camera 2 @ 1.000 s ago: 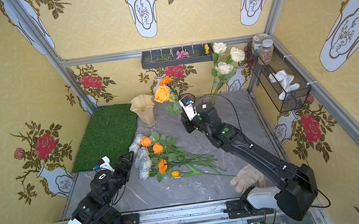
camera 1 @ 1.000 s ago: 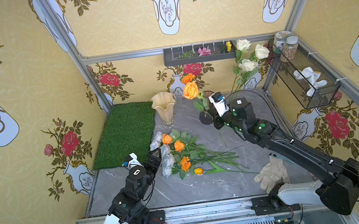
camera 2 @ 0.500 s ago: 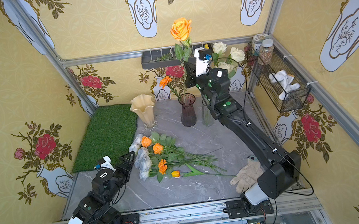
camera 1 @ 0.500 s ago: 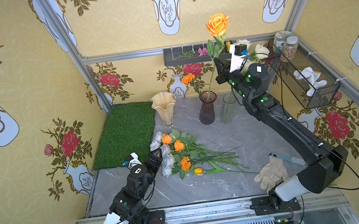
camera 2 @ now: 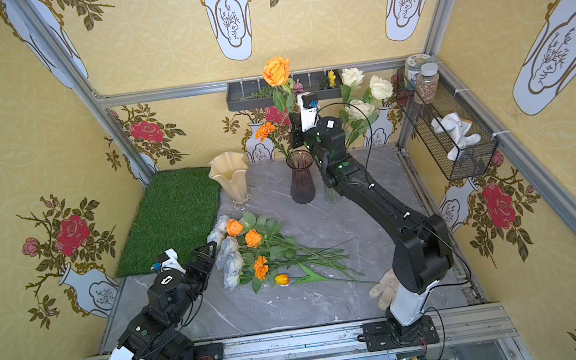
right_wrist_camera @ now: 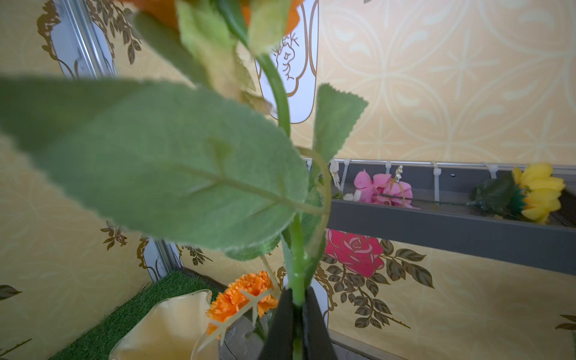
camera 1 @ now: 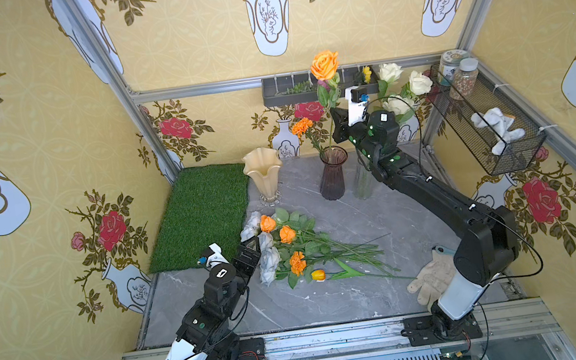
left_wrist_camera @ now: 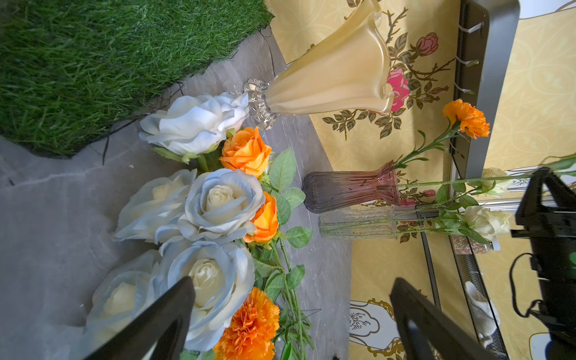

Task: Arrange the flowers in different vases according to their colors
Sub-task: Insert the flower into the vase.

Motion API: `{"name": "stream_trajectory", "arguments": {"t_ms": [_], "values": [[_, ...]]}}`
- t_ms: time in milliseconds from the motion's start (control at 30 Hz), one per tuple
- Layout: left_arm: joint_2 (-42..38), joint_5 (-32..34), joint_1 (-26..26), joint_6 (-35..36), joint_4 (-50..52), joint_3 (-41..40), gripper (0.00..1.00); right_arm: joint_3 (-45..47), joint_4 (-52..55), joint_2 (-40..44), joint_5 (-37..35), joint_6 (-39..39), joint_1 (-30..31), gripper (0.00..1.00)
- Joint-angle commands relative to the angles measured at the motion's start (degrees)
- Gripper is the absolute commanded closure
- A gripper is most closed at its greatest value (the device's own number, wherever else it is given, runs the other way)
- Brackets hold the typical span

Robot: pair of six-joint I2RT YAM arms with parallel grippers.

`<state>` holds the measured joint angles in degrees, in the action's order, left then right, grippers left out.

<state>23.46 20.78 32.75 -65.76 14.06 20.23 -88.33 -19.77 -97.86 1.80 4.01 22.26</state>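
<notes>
Right wrist view: right gripper point(right_wrist_camera: 297, 307) pinches glossy green stem of orange rose point(camera 1: 324, 65); left gripper point(left_wrist_camera: 291, 290) spread.

Lighting / img quality: bright, even, diffuse; light seems overhead, no hard shadows.

Both top views sharp thruout. Only a faint soft shadow under flower pile point(camera 1: 299, 250) on tabletop point(camera 1: 349, 293). Frame rails point(camera 1: 193, 89) bow w/ wide-angle distortion twd pic edges. L wrist view: mid-range crisp, small highlights on cream vase point(left_wrist_camera: 327, 81), L gripper fingers point(left_wrist_camera: 149, 324) dark + soft near lens. R wrist view: orange rose point(right_wrist_camera: 174, 174) right at lens, leaf soft, petals fully blurred. Wallpaper point(right_wrist_camera: 452, 78) behind in focus. R gripper fingers point(right_wrist_camera: 277, 327) in dark silhouette.
</notes>
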Motion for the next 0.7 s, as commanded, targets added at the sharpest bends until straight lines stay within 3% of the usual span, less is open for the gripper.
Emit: {"name": "stream_trajectory", "arguments": {"t_ms": [0,233,267,367,433,500,667], "values": [[0.48,0.46,-0.06,1.22,-2.46,-0.26,0.0,1.46,-4.7,-1.63,0.17,-0.6,0.05,1.0],[1.02,0.5,-0.06,1.51,-2.91,-0.1,0.0,2.73,-2.27,-5.31,-1.09,-2.02,-0.02,1.0],[0.99,0.58,-0.06,1.55,-3.02,-0.24,0.0,2.67,-1.67,-5.52,-1.17,-2.22,0.15,0.96],[0.89,0.69,-0.12,1.59,-3.3,-0.42,0.0,2.57,-0.12,-5.78,-1.98,-2.69,0.33,0.63],[0.94,0.72,-0.14,1.49,-3.34,-0.45,0.0,2.51,1.22,-5.31,-2.59,-2.95,0.52,0.48],[0.85,0.69,-0.15,1.47,-3.41,-0.49,0.0,2.45,2.53,-4.48,-2.98,-3.6,0.83,0.41],[0.13,0.74,-0.15,1.42,-3.4,-0.72,0.0,2.24,6.95,-1.03,-4.41,-5.13,2.22,0.37]]}}
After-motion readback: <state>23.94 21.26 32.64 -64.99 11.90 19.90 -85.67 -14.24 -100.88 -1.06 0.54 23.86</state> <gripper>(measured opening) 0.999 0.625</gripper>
